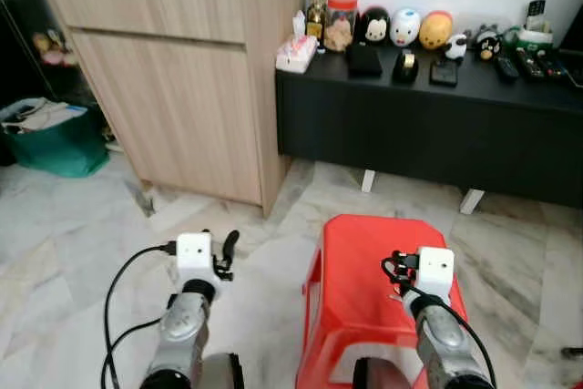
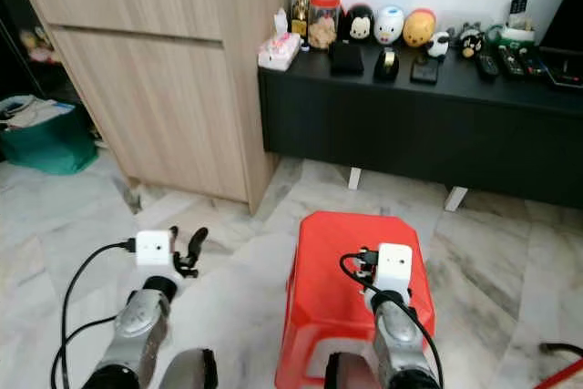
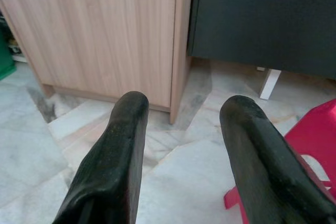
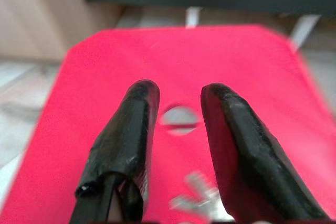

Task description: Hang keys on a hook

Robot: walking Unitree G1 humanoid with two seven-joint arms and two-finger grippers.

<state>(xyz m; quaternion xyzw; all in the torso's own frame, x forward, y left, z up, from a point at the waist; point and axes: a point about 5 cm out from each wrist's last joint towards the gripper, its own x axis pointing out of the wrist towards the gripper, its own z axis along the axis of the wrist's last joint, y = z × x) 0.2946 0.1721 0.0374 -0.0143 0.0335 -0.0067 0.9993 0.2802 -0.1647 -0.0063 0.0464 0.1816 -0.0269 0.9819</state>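
A red plastic stool (image 1: 360, 271) stands on the marble floor just ahead of me, right of centre. My right gripper (image 4: 179, 94) hovers low over its seat with the fingers apart, above the seat's round hole (image 4: 179, 120). A small blurred silvery thing (image 4: 197, 192) lies on the seat close under the fingers; I cannot tell whether it is the keys. My left gripper (image 3: 181, 111) is open over bare floor to the left of the stool, pointing towards the corner of the wooden cabinet, nothing between its fingers.
A tall wooden cabinet (image 1: 182, 70) stands ahead on the left. Beside it a low black bench (image 1: 428, 125) carries figurines, a tissue box and remotes. A green bin (image 1: 55, 138) sits at the far left. A black cable (image 1: 118, 289) loops off my left wrist.
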